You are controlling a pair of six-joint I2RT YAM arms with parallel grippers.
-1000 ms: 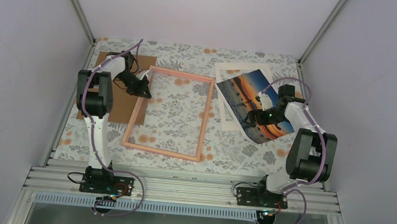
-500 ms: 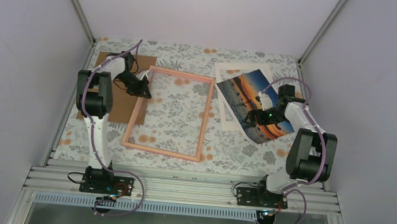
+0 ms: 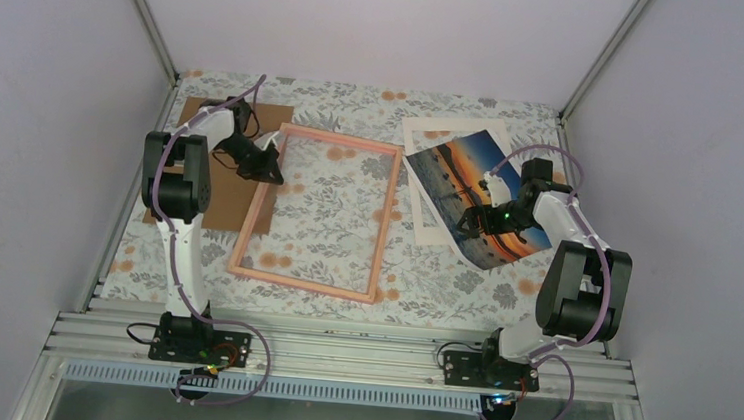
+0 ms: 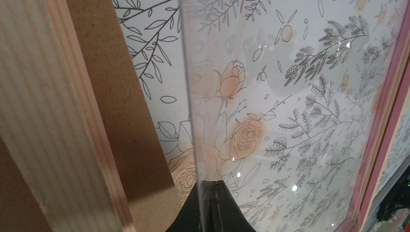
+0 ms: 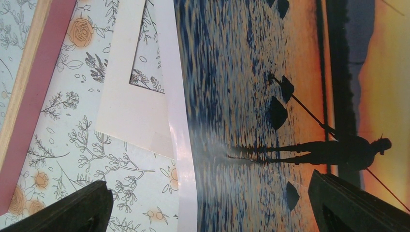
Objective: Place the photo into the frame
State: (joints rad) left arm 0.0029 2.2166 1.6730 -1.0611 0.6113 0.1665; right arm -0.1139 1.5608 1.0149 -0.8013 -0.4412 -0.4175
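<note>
The left gripper (image 3: 262,165) has stayed still; the rest is unchanged. Its jaws are pinched together on the edge of a clear transparent sheet (image 4: 270,121) at the left side of the thin pink rectangular frame (image 3: 302,285), which lies mid-table on the floral tablecloth (image 3: 442,286). A plain brown cardboard sheet (image 3: 233,204) lies under the frame's left side. Toward the far right corner, the glossy sunset photo (image 3: 446,176) lies askew across a white mat board (image 3: 425,224), just beside the frame. The right gripper (image 3: 474,223) hovers over the photo, jaws spread wide, holding nothing.
</note>
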